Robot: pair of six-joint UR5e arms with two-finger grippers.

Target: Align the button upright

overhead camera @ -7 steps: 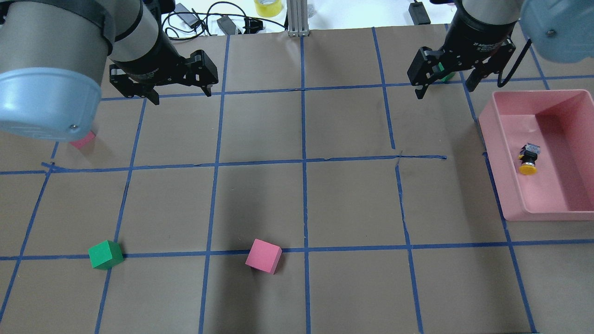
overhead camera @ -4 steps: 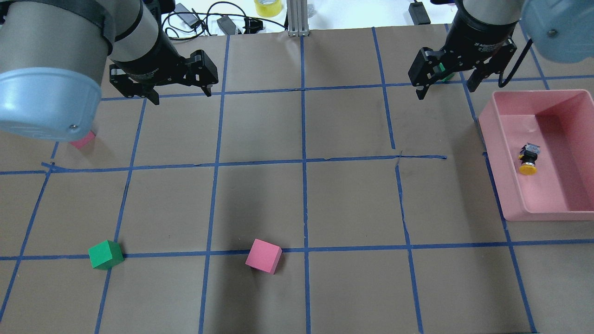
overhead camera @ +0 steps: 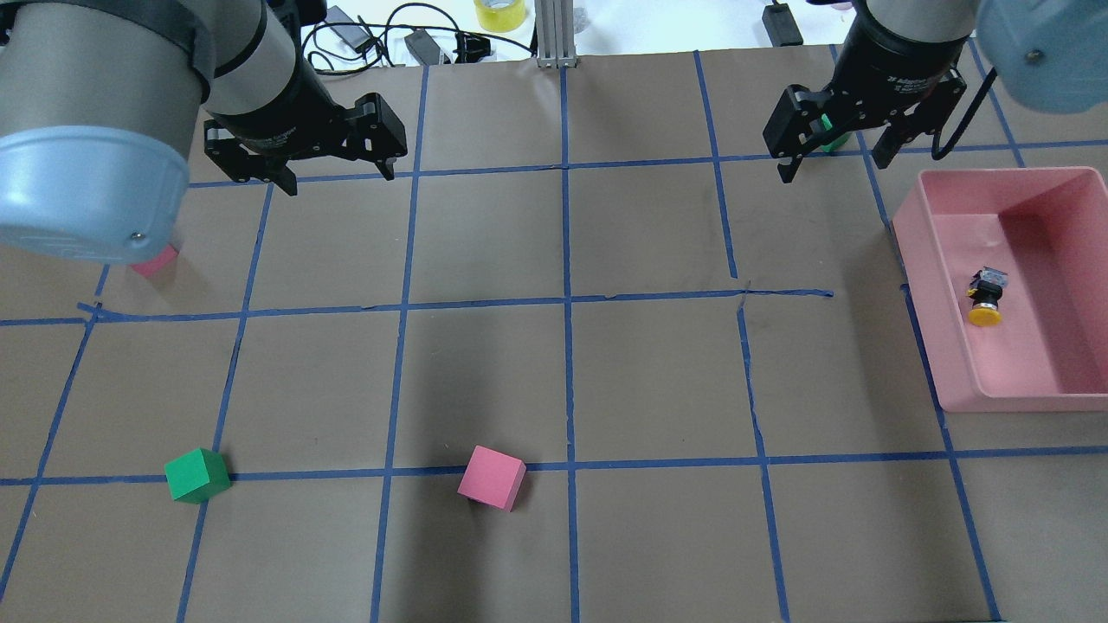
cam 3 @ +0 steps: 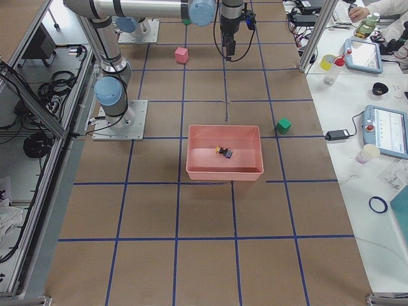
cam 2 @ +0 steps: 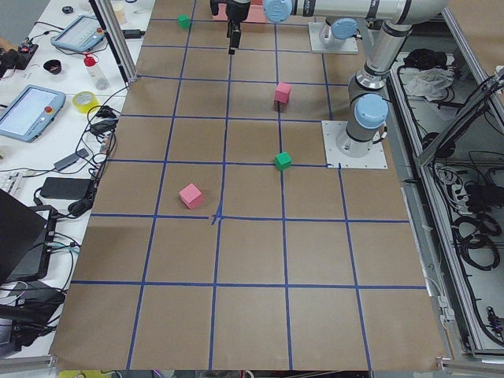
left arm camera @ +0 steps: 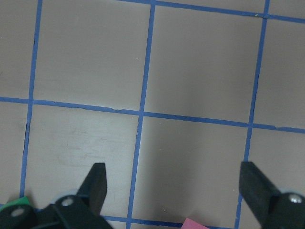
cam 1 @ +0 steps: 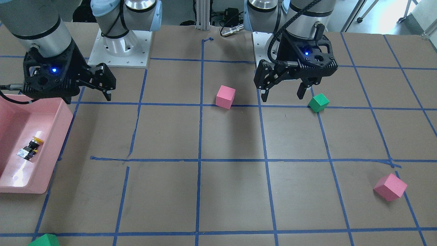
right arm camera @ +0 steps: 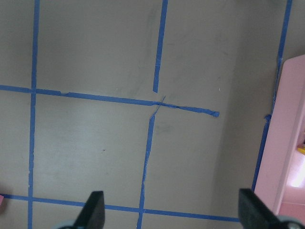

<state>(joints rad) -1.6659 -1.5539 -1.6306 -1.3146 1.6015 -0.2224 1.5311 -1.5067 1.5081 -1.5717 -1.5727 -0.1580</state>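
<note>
Yellow-capped button [overhead camera: 986, 300] lies on its side in the pink bin [overhead camera: 1021, 402], small and indistinct. Right gripper [overhead camera: 833, 169] and left gripper [overhead camera: 339, 180]: jaws wide apart, empty.

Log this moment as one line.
button: on its side in pink bin | left gripper: open, empty | right gripper: open, empty

Arm links [overhead camera: 95, 78]: silver-grey tubes, pale blue joint caps [overhead camera: 78, 203]
Left gripper [cam 1: 283, 96]: black, 2 fingers, blue light and ribbed black cable [cam 1: 276, 34] above them
Right gripper [overhead camera: 833, 169]: black, 2 fingers, blue light above them
Base plates [cam 1: 119, 51]: silver, screwed
</note>
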